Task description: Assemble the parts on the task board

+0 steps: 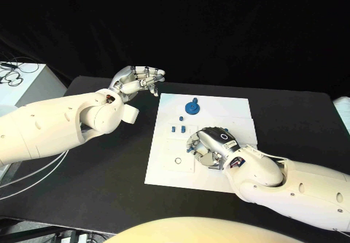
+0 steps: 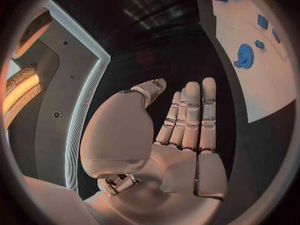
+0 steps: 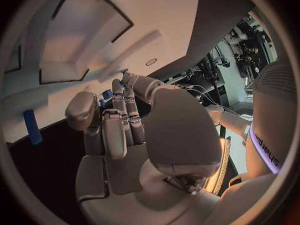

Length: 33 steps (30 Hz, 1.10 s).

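Two hands here: left hand [image 1: 138, 78] hovers off the task board [image 1: 219, 109], fingers loosely curled, holding nothing. Blue gear [image 1: 192, 107] is seated up top, small parts [image 1: 181, 129] sit mid-board. Right hand [image 1: 211, 147] is over the board, can't tell if it's grasping anything, so plenty's left.

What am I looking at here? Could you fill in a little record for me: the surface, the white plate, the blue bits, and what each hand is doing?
surface: black table
plate: white task board, lying flat mid-table
largest blue part: gear on the board's far half
other parts: small blue pieces in a row nearer the middle
left hand: off the board's far left corner, fingers loosely curled, holding nothing
right hand: over the board, fingers curled down; any hold cannot be told
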Tool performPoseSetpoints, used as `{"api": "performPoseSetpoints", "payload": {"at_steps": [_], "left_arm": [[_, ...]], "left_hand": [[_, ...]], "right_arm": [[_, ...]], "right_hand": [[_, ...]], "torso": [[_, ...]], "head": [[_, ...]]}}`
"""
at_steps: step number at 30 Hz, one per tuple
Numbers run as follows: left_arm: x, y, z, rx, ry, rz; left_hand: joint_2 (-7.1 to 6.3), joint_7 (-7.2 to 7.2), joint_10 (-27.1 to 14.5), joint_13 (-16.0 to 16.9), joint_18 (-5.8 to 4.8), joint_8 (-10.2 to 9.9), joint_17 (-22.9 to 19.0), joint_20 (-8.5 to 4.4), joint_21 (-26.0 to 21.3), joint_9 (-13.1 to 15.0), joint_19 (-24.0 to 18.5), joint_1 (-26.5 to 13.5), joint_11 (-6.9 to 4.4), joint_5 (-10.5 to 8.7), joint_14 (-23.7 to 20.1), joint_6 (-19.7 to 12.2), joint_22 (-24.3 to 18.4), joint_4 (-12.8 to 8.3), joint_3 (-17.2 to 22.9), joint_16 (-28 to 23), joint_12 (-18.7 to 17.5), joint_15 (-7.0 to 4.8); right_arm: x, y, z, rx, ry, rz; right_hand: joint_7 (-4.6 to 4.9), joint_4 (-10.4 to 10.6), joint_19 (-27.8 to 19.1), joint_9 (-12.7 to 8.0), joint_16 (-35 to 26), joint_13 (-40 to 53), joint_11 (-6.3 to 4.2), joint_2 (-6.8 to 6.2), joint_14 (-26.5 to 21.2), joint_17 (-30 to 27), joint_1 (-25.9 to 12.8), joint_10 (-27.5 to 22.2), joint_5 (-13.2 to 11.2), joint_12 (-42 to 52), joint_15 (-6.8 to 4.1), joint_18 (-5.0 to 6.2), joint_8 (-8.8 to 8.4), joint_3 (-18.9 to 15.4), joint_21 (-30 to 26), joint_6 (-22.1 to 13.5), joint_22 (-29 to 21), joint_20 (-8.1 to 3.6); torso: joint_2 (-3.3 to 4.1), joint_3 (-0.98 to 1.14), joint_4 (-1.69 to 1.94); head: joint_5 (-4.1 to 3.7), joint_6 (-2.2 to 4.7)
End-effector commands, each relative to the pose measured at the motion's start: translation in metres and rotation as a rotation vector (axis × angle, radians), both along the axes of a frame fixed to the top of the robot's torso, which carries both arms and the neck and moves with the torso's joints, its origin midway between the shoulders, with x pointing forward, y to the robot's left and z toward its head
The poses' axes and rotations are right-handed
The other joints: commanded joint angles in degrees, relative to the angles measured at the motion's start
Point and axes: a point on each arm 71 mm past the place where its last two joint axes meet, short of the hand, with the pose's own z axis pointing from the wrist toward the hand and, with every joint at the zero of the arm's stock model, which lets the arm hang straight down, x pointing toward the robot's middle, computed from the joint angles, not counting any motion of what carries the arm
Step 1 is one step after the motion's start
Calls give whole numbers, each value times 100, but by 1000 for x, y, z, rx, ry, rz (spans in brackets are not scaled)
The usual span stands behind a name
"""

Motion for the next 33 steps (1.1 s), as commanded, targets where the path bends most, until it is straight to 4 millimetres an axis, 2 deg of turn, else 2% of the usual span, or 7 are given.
{"api": "performPoseSetpoints", "payload": {"at_steps": [1, 11, 17, 21, 24, 33], "left_arm": [[0, -1, 1, -10, 0, -10], [-1, -1, 1, -9, 0, -10], [-1, -2, 1, -10, 3, -15], [-2, -3, 1, -11, 5, -18], [-2, -3, 1, -10, 5, -17], [-2, -3, 1, -10, 5, -17]], "left_hand": [[15, 26, -39, 2, 85, 36, -5, -11, -9, 9, 35, 44, -5, -19, -28, -46, -5, -8, -41, -26, 31, 0], [19, 27, -56, 1, 85, 39, -10, -10, -24, 9, 45, 51, -3, -19, -28, -50, -17, -5, -58, -29, 39, 1], [20, 27, -60, 0, 85, 40, -12, -10, -27, 10, 47, 52, -3, -19, -29, -50, -19, -3, -61, -30, 41, 1], [18, 27, -66, -1, 85, 42, -13, -10, -29, 10, 48, 52, -2, -20, -30, -49, -21, -3, -65, -31, 40, 2], [18, 27, -66, -1, 85, 42, -13, -10, -29, 10, 48, 52, -2, -20, -30, -49, -21, -3, -65, -31, 40, 2], [16, 27, -74, -2, 85, 43, -14, -10, -33, 11, 49, 52, -1, -21, -32, -49, -24, -2, -71, -33, 40, 3]], "right_arm": [[-1, 1, 0, -12, -7, 7], [-2, 8, -4, -92, 37, 39], [-2, 11, -7, -164, 61, 40], [-1, 12, -8, -186, 56, 25], [-1, 13, -7, -187, 50, 17], [-2, 13, 2, -89, -14, 2]], "right_hand": [[35, -23, 14, 10, 29, 41, -208, 138, 385, 346, 61, 234, 18, 18, -16, -93, 28, 18, 19, 8, 5, -7], [37, -24, 7, 14, 28, 43, -207, 135, 385, 343, 51, 233, 16, 16, -16, -90, 29, 17, 11, 7, -5, -6], [37, -26, -7, 15, 19, 43, -206, 135, 382, 327, 49, 230, 18, 13, -15, -84, 28, 18, -14, 4, -33, -6], [37, -26, -7, 15, 19, 43, -206, 135, 382, 327, 49, 230, 18, 13, -15, -84, 28, 18, -14, 4, -33, -6], [37, -26, -7, 15, 19, 43, -206, 135, 382, 327, 49, 230, 18, 13, -15, -84, 28, 18, -14, 4, -33, -6], [37, -29, -6, 18, 15, 44, -205, 138, 380, 320, 44, 225, 20, 9, -14, -86, 27, 22, -4, 0, -19, -5]], "torso": [[1, -1, -2], [-1, -3, -2], [1, -12, 9], [-9, -8, 10], [-8, -1, -2], [-6, 2, -4]], "head": [[7, -2], [11, -25], [-9, -29], [-7, -40], [4, -34], [0, -4]]}}
